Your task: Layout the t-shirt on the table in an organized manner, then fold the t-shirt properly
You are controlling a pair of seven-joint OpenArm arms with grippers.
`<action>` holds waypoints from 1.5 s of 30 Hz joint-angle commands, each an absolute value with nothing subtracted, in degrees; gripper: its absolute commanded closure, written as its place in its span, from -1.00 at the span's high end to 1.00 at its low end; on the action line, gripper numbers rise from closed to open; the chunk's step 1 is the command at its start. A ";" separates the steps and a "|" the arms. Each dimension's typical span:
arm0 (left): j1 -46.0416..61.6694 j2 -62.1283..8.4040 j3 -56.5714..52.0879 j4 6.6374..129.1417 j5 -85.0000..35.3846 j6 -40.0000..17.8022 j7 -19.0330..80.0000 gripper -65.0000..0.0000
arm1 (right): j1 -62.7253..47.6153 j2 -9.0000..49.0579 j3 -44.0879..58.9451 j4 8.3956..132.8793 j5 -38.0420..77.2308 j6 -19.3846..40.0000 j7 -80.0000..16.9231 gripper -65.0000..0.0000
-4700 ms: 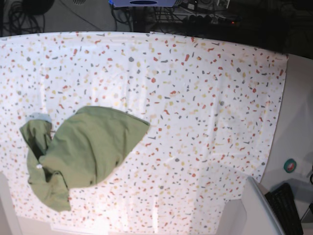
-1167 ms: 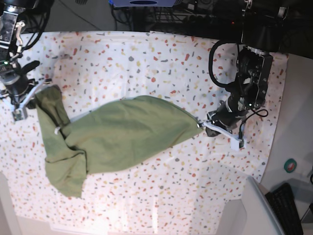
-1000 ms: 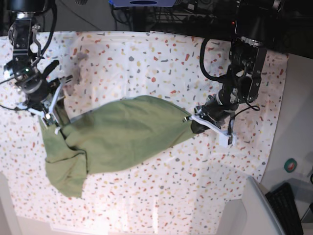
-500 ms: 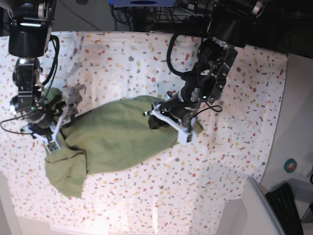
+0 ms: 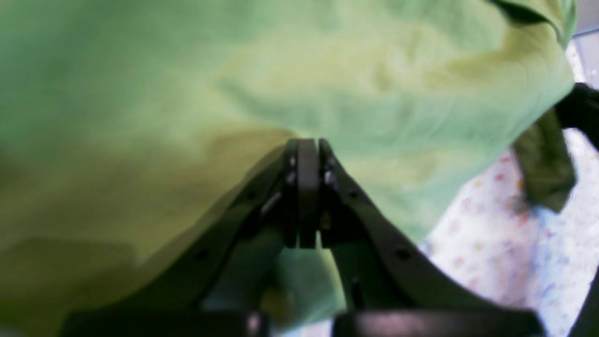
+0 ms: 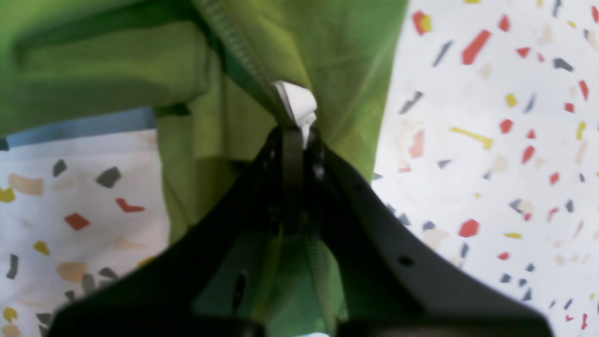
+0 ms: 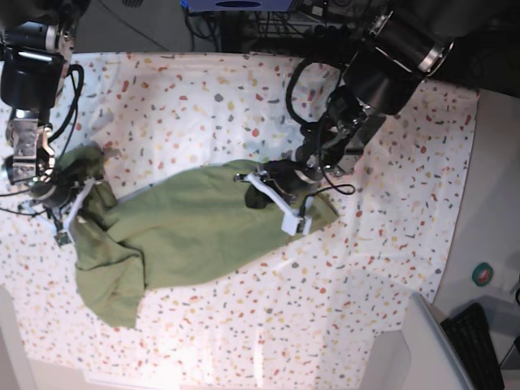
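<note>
We find the t-shirt (image 7: 195, 223) bunched on the worktop (image 7: 390, 268); right end effector (image 6: 292, 140) pinches the collar by its label (image 6: 297, 105); left end effector (image 5: 304, 154) is closed, pressing into the body fabric, grip unclear; pull apart evenly, low, to spread flat.

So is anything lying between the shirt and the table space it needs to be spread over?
Nothing visible: the table around the t-shirt is bare cloth, and both the left gripper and right gripper are shut on fabric.
</note>
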State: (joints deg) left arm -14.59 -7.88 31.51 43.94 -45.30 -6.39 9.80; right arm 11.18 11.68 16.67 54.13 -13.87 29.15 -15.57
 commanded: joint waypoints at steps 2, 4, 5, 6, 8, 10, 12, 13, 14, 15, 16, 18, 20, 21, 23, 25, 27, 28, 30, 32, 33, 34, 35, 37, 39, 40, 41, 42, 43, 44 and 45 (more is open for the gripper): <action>-13.58 -12.44 31.25 44.62 -41.98 0.66 15.43 -1.00 | 10.24 12.09 16.66 60.00 -13.23 29.14 -14.20 -1.00; -13.85 -14.11 31.25 45.05 -41.98 0.66 15.43 -1.00 | 8.22 11.91 16.40 65.36 -13.32 29.23 -14.29 -1.00; -14.02 -14.99 31.16 45.14 -41.98 0.66 15.43 -1.00 | 7.34 11.91 16.40 67.74 -13.32 29.23 -14.55 -1.00; -14.20 -15.78 31.16 45.14 -42.15 0.66 15.43 -1.00 | 6.99 11.91 16.40 69.76 -13.32 29.23 -15.52 -1.00; -15.16 -16.92 30.64 45.67 -42.24 0.66 15.43 -1.00 | 7.34 11.91 16.40 71.52 -13.32 29.23 -17.80 -1.00; -15.87 -17.19 27.65 45.76 -42.24 0.66 15.60 -1.00 | 9.54 12.44 16.48 71.52 -13.32 29.23 -18.42 -1.00; -16.13 -17.10 23.87 46.99 -42.15 0.66 15.78 -1.00 | 11.65 12.62 16.57 69.49 -13.32 29.23 -18.42 -1.00; -16.13 -17.01 21.93 48.22 -42.07 0.66 16.66 -1.00 | 13.05 13.32 16.57 68.18 -13.32 29.23 -18.42 -1.00; -16.22 -17.01 20.26 49.80 -41.98 0.66 17.89 -1.00 | 14.55 14.02 16.40 66.24 -13.32 29.14 -18.42 -1.00; -16.22 -16.92 19.03 51.65 -41.89 0.66 19.12 -1.00 | 15.96 14.20 16.40 64.31 -13.32 29.14 -18.42 -1.00; -16.22 -16.92 18.15 53.67 -41.89 0.66 20.44 -1.00 | 17.63 14.37 16.66 61.93 -13.32 29.05 -18.42 -1.00; -16.22 -16.92 16.48 57.80 -41.89 0.66 22.46 -1.00 | 21.32 14.55 16.75 56.31 -13.32 29.05 -18.42 -1.00; -15.96 -16.92 15.87 61.49 -41.89 0.66 24.04 -1.00 | 24.04 14.55 16.75 50.77 -13.32 29.05 -18.59 -1.00; -15.78 -16.92 15.78 62.73 -41.89 0.66 24.84 -1.00 | 24.75 14.55 16.75 49.10 -13.32 29.05 -18.68 -1.00; -15.52 -17.10 15.78 64.92 -41.98 0.66 25.98 -1.00 | 25.19 14.55 16.75 48.31 -13.23 29.05 -21.41 -1.00; -15.34 -17.27 15.78 65.98 -42.24 0.66 27.38 -1.00 | 25.27 14.37 17.45 50.68 -12.97 29.23 -26.24 -0.73; -14.64 -17.63 14.99 66.33 -42.24 0.66 28.62 -1.00 | 23.52 13.93 22.73 57.01 -10.51 29.49 -29.05 -0.11; -14.02 -17.71 13.49 66.42 -42.42 0.66 29.05 -1.00 | 21.41 13.58 26.51 61.32 -7.78 29.58 -29.93 0.10; -11.12 -17.63 9.71 67.74 -42.42 0.40 29.23 -1.00 | 17.19 12.00 31.96 69.32 -2.24 30.02 -31.96 0.21; -7.43 -17.45 5.23 70.20 -42.42 0.31 29.23 -0.43 | 12.26 11.21 33.89 76.00 1.45 30.64 -36.35 0.17; -5.85 -17.27 3.91 71.78 -42.42 0.31 29.23 -0.07 | 9.98 11.12 34.07 78.29 2.77 30.73 -38.20 0.17; -4.00 -16.57 2.42 73.36 -42.42 0.31 29.23 0.24 | 7.87 10.77 34.15 79.60 4.35 30.73 -39.43 0.16; -2.42 -16.13 1.36 74.77 -42.42 0.31 29.23 0.45 | 6.29 10.33 34.24 79.78 6.02 30.73 -39.78 0.16; 0.75 -15.08 -0.04 77.05 -42.42 0.31 29.23 0.68 | 3.30 9.89 34.24 79.69 9.63 30.73 -39.52 0.16; 3.03 -14.11 -0.48 77.67 -42.42 0.22 29.14 0.68 | 2.15 9.01 34.24 78.11 12.18 30.73 -39.52 0.16; 4.00 -13.58 -0.48 77.67 -42.42 0.04 29.14 0.68 | 2.07 8.48 34.33 76.62 13.23 30.73 -39.52 0.16; 4.88 -13.05 -0.48 77.67 -42.42 -0.84 29.14 0.68 | 2.07 8.48 34.33 75.38 14.11 30.73 -39.52 0.16; 5.76 -12.35 -0.48 77.67 -42.42 -2.51 29.14 0.68 | 2.07 8.48 34.33 73.98 14.46 30.73 -39.43 0.16; 6.64 -11.74 -0.57 77.67 -42.42 -4.62 29.05 0.68 | 2.15 8.48 34.33 72.48 14.64 30.73 -38.73 0.16; 7.60 -11.38 -0.57 77.93 -42.42 -6.64 29.05 0.68 | 2.51 8.31 34.33 70.99 14.90 30.73 -37.49 0.16; 8.40 -11.30 -0.57 78.11 -42.42 -7.87 29.05 0.68 | 2.68 8.31 34.33 69.58 14.81 30.73 -36.35 0.16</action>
State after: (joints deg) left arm 8.88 -10.94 -0.32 76.95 -41.98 -7.73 29.82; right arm 1.54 7.33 34.20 68.45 14.02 30.50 -37.34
